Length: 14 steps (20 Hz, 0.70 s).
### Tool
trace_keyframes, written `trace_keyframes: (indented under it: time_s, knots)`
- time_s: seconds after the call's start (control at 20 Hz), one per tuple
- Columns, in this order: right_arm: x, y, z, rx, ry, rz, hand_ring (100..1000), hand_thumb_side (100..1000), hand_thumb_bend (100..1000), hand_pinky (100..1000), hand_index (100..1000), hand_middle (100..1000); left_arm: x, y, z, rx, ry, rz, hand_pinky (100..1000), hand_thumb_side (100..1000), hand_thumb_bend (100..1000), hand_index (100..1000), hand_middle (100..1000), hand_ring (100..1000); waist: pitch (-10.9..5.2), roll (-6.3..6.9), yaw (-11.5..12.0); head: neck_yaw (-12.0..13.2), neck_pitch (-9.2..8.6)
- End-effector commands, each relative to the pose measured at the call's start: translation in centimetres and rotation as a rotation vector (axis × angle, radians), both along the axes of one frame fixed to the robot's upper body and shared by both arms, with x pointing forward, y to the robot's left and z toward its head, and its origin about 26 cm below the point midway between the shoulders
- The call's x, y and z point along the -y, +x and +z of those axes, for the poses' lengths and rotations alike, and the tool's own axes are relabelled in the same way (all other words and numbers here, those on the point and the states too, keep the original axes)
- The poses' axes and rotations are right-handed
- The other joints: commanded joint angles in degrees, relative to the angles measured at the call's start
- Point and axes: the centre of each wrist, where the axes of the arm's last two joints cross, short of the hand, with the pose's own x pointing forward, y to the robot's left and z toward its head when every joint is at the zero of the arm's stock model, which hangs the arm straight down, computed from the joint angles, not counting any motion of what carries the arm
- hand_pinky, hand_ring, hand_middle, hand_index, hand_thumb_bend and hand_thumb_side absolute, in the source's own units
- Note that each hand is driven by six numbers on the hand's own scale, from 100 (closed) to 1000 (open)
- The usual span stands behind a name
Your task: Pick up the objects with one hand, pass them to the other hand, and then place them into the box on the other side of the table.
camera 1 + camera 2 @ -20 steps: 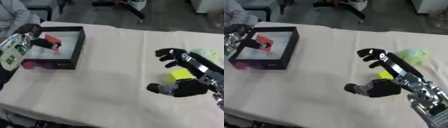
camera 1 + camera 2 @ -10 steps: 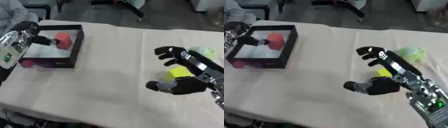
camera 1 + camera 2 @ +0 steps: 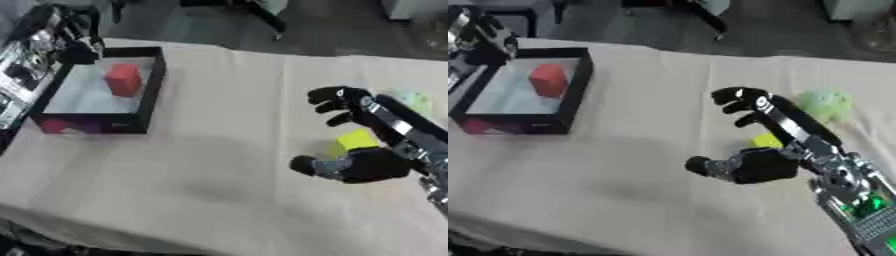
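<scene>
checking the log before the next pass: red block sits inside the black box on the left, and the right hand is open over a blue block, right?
Not quite. The block by the right hand is yellow, not blue; the left eye view shows it best. The rest holds: the red block sits inside the black box on the left, and the right hand is open.

A box [image 3: 147, 95] is sitting on the table [image 3: 219, 150] at its left side, and a block [image 3: 123, 79] is lying inside it, toward the far end. The left hand [image 3: 77, 41] is hanging over the box's far left corner. Well apart, on the right side, the right hand [image 3: 754, 150] is hovering over the table, with a cube [image 3: 354, 140] lying just under it. A ball [image 3: 825, 104] is resting behind and right of that cube.
</scene>
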Motion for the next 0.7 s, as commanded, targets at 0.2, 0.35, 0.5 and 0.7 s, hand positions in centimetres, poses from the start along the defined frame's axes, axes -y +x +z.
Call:
trace_keyframes:
  time_s: [0.2, 0.35, 0.5, 0.7]
  knots:
    - [1.3, -0.1, 1.1, 0.062, -0.031, -0.057, 849, 355, 685, 775, 869, 823, 2.3, -4.1, 2.4, 0.108, -0.076, -0.201, 772, 290, 100, 673, 545, 585, -0.45, -0.59, -0.4, -1.3, -0.14]
    - [1.8, 0.0, 1.1, 0.072, -0.064, -0.118, 854, 364, 684, 782, 871, 828, 3.2, -5.5, 2.7, 0.106, -0.073, -0.258, 774, 296, 100, 671, 545, 587, -0.50, -0.64, -0.6, -2.5, -0.08]
    - [2.2, 0.0, 1.1, 0.075, -0.105, -0.205, 860, 375, 683, 790, 872, 834, 3.8, -6.5, 3.2, 0.108, -0.061, -0.293, 776, 294, 100, 673, 547, 590, -0.57, -0.68, -0.7, -3.9, -0.05]
    - [2.5, 0.1, 1.1, 0.081, -0.147, -0.337, 865, 356, 612, 800, 872, 841, 4.2, -7.1, 3.4, 0.099, -0.045, -0.307, 777, 292, 100, 675, 549, 591, -0.70, -0.66, -0.9, -5.2, 0.03]
